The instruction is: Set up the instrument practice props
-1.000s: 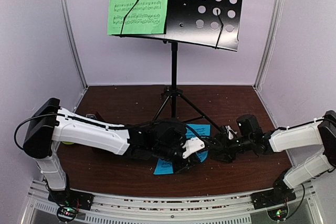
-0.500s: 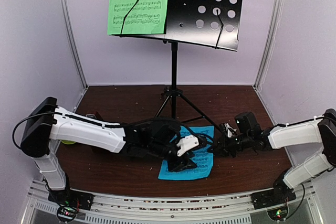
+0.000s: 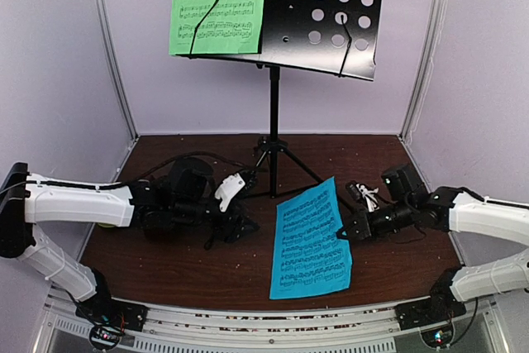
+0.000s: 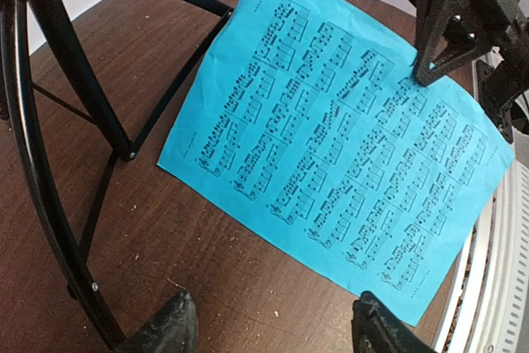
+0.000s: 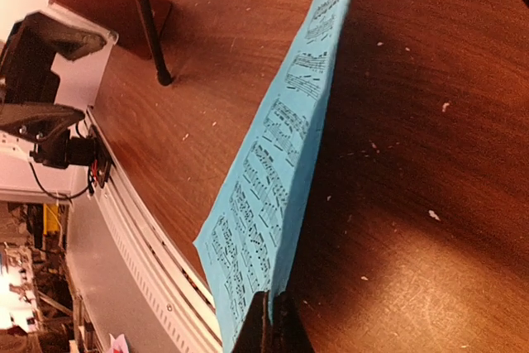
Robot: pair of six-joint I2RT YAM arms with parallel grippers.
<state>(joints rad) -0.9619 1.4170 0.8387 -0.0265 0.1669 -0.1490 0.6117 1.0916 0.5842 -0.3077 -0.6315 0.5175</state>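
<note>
While the right gripper (image 3: 344, 233) pinches the blue sheet (image 3: 310, 241) by its right edge, the left gripper (image 3: 234, 233) stands spread and empty.
Sheet at lower centre, gripped edge raised off the table (image 3: 190, 274); green sheet (image 3: 216, 2) upper left on the music stand (image 3: 331, 6).

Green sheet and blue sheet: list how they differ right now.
1. The green sheet stands propped on the music stand. The blue sheet is down at the table.
2. A wire arm of the stand crosses the green sheet. The right gripper pinches the blue sheet's right edge and lifts that side.
3. One is green, the other blue.
Both carry printed music staves.
</note>
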